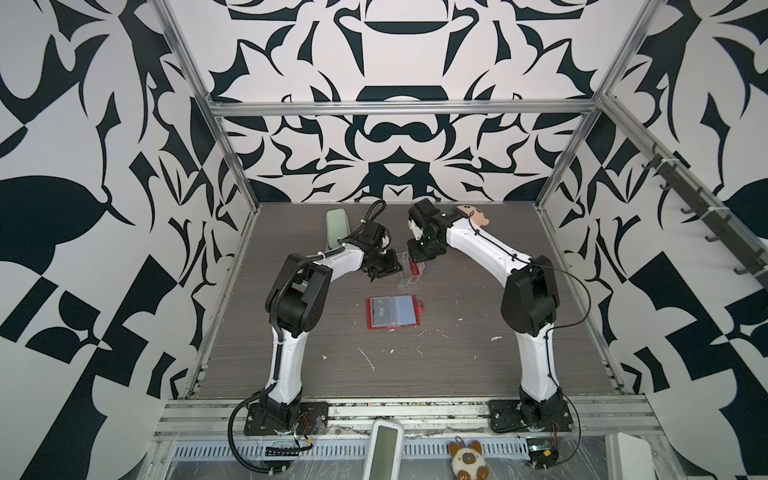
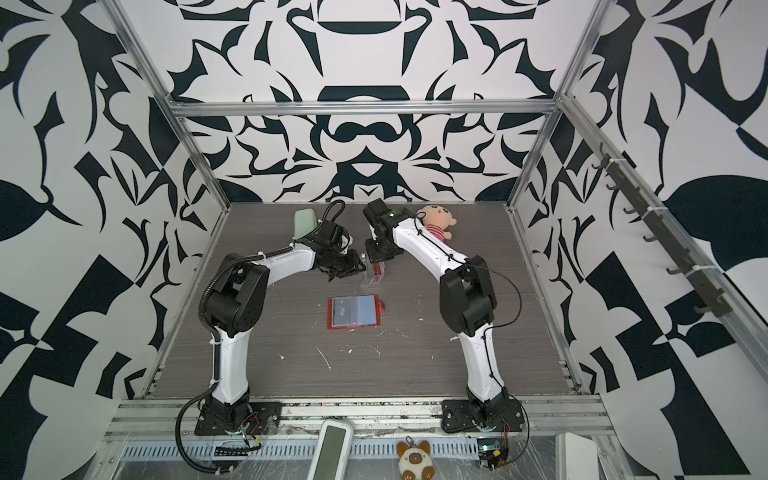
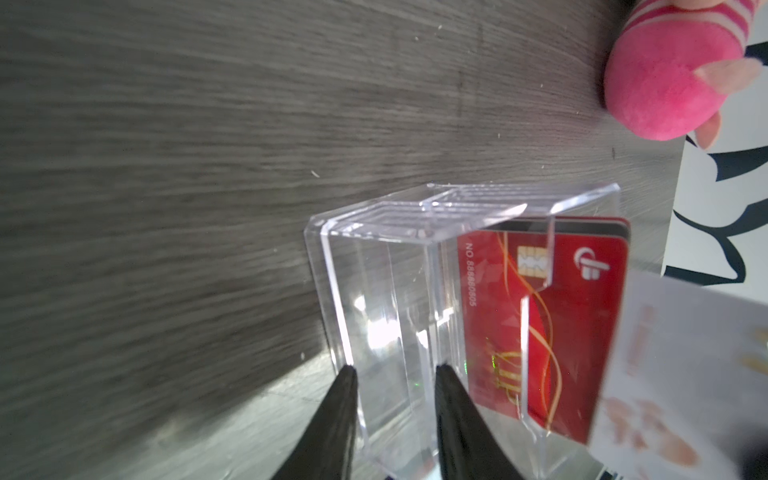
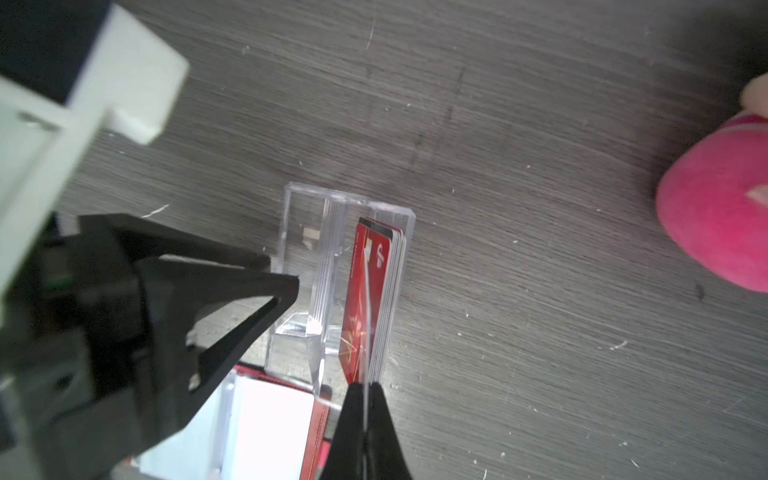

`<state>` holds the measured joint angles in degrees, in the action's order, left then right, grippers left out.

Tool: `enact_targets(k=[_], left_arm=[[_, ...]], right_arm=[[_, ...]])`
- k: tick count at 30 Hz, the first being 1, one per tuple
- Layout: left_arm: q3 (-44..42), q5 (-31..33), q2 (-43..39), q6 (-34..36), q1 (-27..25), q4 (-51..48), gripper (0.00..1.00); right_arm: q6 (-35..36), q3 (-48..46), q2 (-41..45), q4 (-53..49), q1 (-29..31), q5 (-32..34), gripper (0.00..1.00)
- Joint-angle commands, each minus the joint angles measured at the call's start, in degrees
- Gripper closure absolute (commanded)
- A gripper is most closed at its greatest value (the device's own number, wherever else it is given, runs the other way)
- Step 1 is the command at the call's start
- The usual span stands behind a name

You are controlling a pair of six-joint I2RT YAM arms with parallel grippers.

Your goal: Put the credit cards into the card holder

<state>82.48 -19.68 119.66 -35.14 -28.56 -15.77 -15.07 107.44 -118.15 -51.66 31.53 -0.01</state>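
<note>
We see the right tool (image 4: 365,388) pinching a pale card (image 3: 681,374) edge-on, just beside the clear box (image 3: 374,291). The left tool (image 3: 395,374) is open at that box's wall.

Two white-and-black robot arms rise from their bases and bend inward toward each other at the far middle. The left black parallel gripper (image 3: 395,374) reaches sideways, its slim fingers parted. The right black parallel gripper (image 4: 365,390) points downward, its fingertips pinched tightly together.
</note>
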Motion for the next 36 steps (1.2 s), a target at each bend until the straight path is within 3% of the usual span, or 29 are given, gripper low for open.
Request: enact_targets(k=[1, 10, 24, 36], left_arm=[[-0.4, -1.7, -1.9, 2.1, 0.3, -3.4, 0.6], [-2.1, -1.4, -9.8, 5.1, 0.3, -4.4, 0.51], [-18.9, 7.4, -24.5, 3.1, 0.2, -2.8, 0.52], [-33.1, 12.3, -33.6, 0.0, 0.1, 0.0, 0.52]], right_arm=[[-1.2, -3.2, 6.4, 3.6, -0.9, -2.1, 1.0], [-1.6, -15.3, 15.0, 10.6, -1.7, -6.8, 1.0], [-5.5, -34.6, 25.7, 21.6, -1.5, -15.6, 1.0], [-9.1, -45.6, 27.4, 31.5, 1.1, -21.6, 1.0]])
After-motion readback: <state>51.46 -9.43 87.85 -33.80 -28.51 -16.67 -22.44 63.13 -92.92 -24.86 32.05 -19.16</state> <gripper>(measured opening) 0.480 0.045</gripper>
